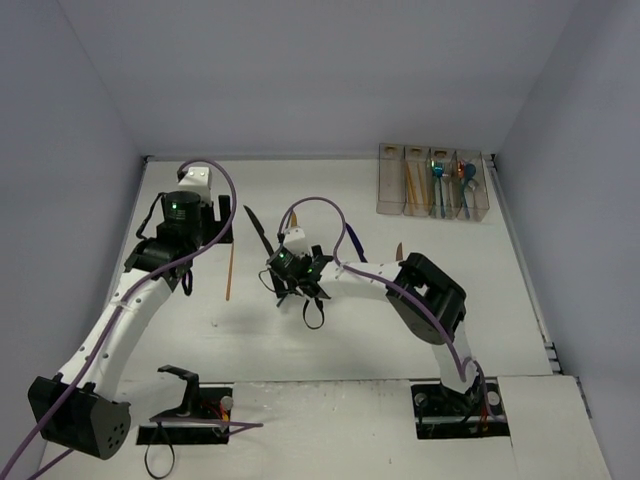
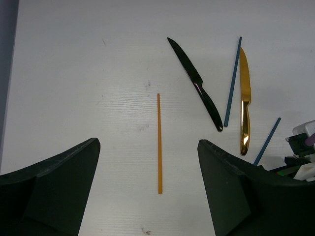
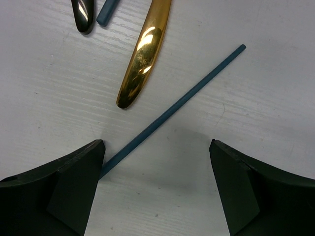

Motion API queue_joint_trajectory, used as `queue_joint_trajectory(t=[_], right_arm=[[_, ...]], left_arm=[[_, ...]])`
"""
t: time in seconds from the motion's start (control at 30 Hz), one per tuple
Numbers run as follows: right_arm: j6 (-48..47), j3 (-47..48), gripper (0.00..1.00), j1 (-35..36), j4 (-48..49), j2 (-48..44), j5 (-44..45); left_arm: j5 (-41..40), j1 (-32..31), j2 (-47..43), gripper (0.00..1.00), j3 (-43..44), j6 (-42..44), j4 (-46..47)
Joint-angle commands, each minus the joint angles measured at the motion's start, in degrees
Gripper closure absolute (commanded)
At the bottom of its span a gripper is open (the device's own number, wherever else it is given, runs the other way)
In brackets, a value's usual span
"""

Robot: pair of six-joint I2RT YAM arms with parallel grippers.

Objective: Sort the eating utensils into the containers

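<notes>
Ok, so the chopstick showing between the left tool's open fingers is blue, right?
Not quite. The chopstick between the left tool's open fingers is orange, not blue, as the left wrist view shows.

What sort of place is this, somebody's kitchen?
Likely a robotics test bench, not a kitchen: a white table boxed in by blank walls, two bolted-down arms, loose cutlery, clear sorting bins.
</notes>
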Motion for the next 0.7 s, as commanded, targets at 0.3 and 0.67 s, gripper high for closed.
queue_joint_trajectory(t=[0.3,0.67], right_arm=[[-1.70,-10.13,0.20,-2.92,-3.50,-11.13,-3.17],[-2.83,-11.90,0.49,-3.11,-3.45,-9.92,-9.63]], left_arm=[[0.85,0.43,1.02,0.22,1.49,0.49,2.43],[1.15,0.43,0.92,0.22,1.52,0.36,2.35]])
